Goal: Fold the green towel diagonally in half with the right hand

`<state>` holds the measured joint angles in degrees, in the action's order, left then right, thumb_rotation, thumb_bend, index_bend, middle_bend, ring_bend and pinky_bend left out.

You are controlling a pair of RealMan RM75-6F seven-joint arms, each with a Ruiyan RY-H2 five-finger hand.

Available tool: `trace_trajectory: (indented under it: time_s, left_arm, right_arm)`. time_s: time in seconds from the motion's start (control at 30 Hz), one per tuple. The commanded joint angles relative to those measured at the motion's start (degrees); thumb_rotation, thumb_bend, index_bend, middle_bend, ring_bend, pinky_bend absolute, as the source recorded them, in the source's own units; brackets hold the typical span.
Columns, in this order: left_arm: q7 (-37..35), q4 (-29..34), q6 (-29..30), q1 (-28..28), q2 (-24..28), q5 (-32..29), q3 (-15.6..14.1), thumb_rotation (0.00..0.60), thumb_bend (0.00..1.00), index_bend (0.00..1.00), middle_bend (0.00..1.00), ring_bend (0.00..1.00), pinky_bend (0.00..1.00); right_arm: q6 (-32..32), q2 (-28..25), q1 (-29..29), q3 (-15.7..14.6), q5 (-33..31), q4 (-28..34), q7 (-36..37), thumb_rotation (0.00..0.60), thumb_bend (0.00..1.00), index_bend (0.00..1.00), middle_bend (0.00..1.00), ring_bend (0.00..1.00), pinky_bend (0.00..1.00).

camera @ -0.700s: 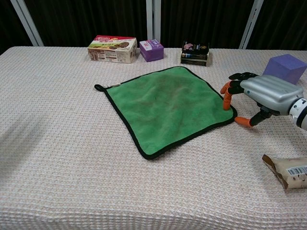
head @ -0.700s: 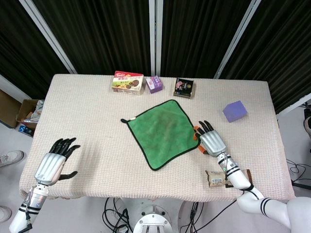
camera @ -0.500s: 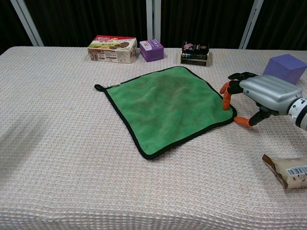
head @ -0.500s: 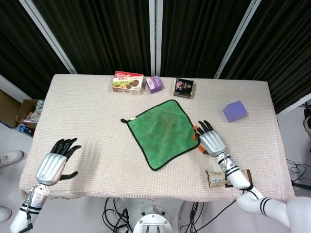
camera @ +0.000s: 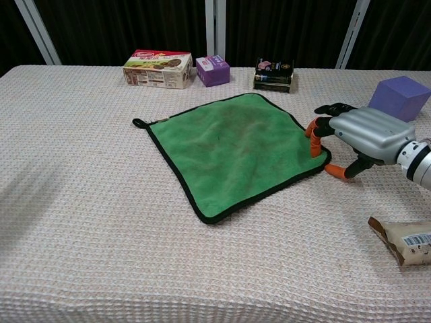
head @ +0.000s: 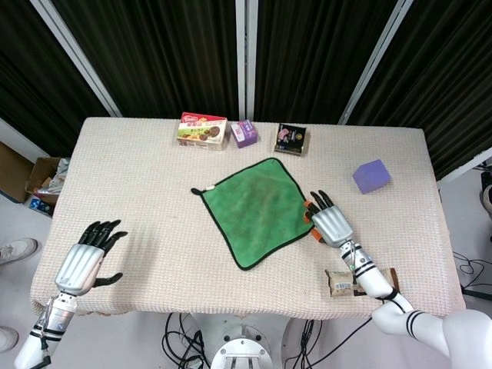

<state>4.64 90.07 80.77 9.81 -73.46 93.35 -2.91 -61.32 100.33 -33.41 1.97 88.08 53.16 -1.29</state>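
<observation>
The green towel [head: 260,210] [camera: 233,150] lies flat as a diamond in the middle of the table, black-edged, with a small loop at its left corner. My right hand [head: 328,221] [camera: 357,138] hovers at the towel's right corner, orange fingertips [camera: 314,147] spread and touching the edge there, thumb just off the cloth. It holds nothing. My left hand [head: 84,258] rests open near the table's front left, far from the towel, and appears only in the head view.
Along the back edge stand a snack box [head: 202,131], a small purple box [head: 244,133] and a dark packet [head: 291,138]. A purple cube [head: 372,176] sits at the right. A brown wrapped snack [head: 344,283] lies near the front right edge by my right forearm.
My right hand has barely moved, its fingertips still at the towel's right corner. The towel and left hand have not moved.
</observation>
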Motion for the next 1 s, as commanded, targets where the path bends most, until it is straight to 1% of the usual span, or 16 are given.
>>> trace_trajectory:
  time_s: [0.03,0.13,0.27,0.4,0.53,0.63,0.77,0.9,1.0]
  left_arm:
    - [-0.09,-0.03,0.12,-0.09,0.06,-0.08,0.01,0.6,0.05,0.22,0.07,0.08,0.09]
    - [-0.15,-0.07,0.25,-0.15,0.15,-0.08,0.01,0.6,0.06,0.22,0.07,0.08,0.09]
    - [-0.26,-0.19,0.11,-0.11,0.21,-0.2,0.02,0.6,0.05,0.22,0.07,0.08,0.09]
    - [-0.42,-0.39,0.14,-0.15,0.16,-0.24,0.01,0.6,0.06,0.22,0.07,0.08,0.09]
    - [-0.7,-0.81,-0.15,-0.04,-0.13,-0.42,0.05,0.6,0.05,0.22,0.07,0.08,0.09]
    - [-0.73,-1.05,-0.51,0.22,-0.26,-0.34,0.07,0.6,0.05,0.22,0.07,0.08,0.09]
    - [-0.98,-1.28,-0.33,0.19,-0.35,-0.23,0.05,0.6,0.05,0.22,0.07,0.08,0.09]
    - [-1.45,-1.71,-0.34,0.13,-0.53,-0.39,0.03,0.6,0.05,0.22,0.07,0.08,0.09]
    - [-1.91,-2.16,-0.15,0.03,-0.57,-0.42,0.01,0.6,0.06,0.22,0.07,0.08,0.09]
  right_arm:
    - [-1.12,0.6,0.09,-0.2,0.61,-1.07,1.0,0.6,0.4,0.57,0.25,0.01,0.05]
    - [-3.17,0.1,0.64,-0.14,1.09,-1.29,2.12,0.6,0.47,0.62,0.27,0.03,0.05]
    - [-5.55,-2.75,1.64,-0.49,1.83,0.7,1.08,0.6,0.48,0.63,0.27,0.03,0.05]
    - [-7.35,-7.7,3.08,-1.05,2.12,5.15,-2.12,0.6,0.48,0.63,0.27,0.03,0.05]
    - [-9.11,-12.53,4.72,-0.98,1.59,10.68,-5.53,0.6,0.48,0.63,0.27,0.03,0.05]
    - [-8.99,-14.26,4.77,-0.66,1.35,13.47,-7.6,0.6,0.48,0.63,0.27,0.03,0.05]
    - [-7.24,-13.95,2.95,0.53,1.34,15.35,-9.52,0.6,0.48,0.63,0.27,0.03,0.05]
    - [-3.15,-10.96,-1.52,3.28,0.82,15.09,-11.55,0.6,0.48,0.63,0.27,0.03,0.05]
    - [1.29,-7.52,-6.09,6.05,-0.43,13.63,-13.11,0.6,0.48,0.63,0.27,0.03,0.05]
